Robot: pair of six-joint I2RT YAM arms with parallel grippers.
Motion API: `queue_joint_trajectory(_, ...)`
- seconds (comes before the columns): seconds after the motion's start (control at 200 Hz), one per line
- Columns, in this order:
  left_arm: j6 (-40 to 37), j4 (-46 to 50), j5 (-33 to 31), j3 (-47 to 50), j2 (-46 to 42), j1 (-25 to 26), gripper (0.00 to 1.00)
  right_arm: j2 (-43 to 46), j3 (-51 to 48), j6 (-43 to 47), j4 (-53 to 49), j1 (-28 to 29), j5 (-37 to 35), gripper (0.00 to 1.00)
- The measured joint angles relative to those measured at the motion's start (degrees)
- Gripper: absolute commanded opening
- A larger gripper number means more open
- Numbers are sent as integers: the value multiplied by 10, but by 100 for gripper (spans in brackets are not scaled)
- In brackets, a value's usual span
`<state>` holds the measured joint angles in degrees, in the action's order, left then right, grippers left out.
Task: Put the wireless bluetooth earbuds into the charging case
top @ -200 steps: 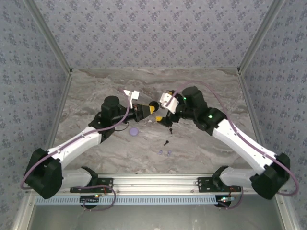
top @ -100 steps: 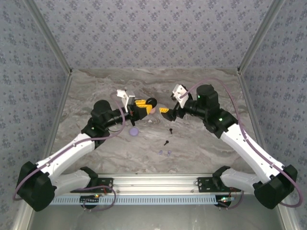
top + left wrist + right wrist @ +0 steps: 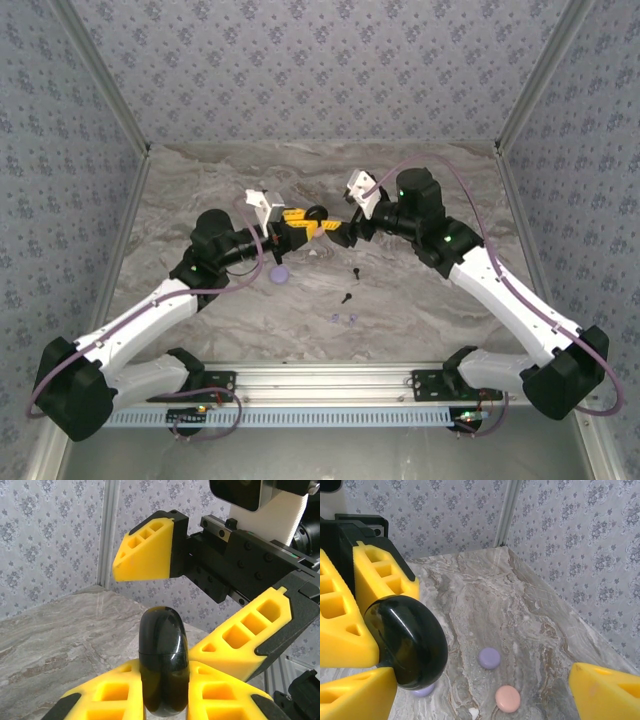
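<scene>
My left gripper (image 3: 303, 222) is shut on a glossy black charging case (image 3: 316, 213), held above the table with its lid closed; in the left wrist view the case (image 3: 162, 665) stands upright between the yellow fingers (image 3: 100, 695). My right gripper (image 3: 342, 229) is open right beside it. One of its fingers (image 3: 355, 695) lies against the case (image 3: 407, 640), the other (image 3: 605, 690) far off to the right. Two black earbuds (image 3: 356, 272) (image 3: 346, 297) and a lilac pair (image 3: 343, 318) lie on the marble in front of the grippers.
A round lilac case (image 3: 280, 273) lies on the table below the left gripper. The right wrist view shows a lilac case (image 3: 489, 657), a pink case (image 3: 507, 698) and a lilac shape (image 3: 422, 691) partly hidden behind the black case. Patterned walls enclose the marble table (image 3: 450, 300).
The left arm lifted the black case, then held still. The right gripper swung out to the right, then came back left to the case, its jaws slightly narrower.
</scene>
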<state>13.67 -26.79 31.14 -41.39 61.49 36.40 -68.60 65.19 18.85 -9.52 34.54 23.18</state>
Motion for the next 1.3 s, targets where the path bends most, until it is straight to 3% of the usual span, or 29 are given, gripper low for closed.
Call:
queue_joint_trajectory(0.615,-38,42,5,0,0,13,0,-10,48,0,-18,-12,-15,91)
queue_joint_trajectory(0.944,-38,43,3,0,-2,13,0,-6,40,22,-44,-11,37,94)
queue_joint_trajectory(1.299,-38,49,-2,0,-12,12,0,-21,39,37,-57,-4,42,92)
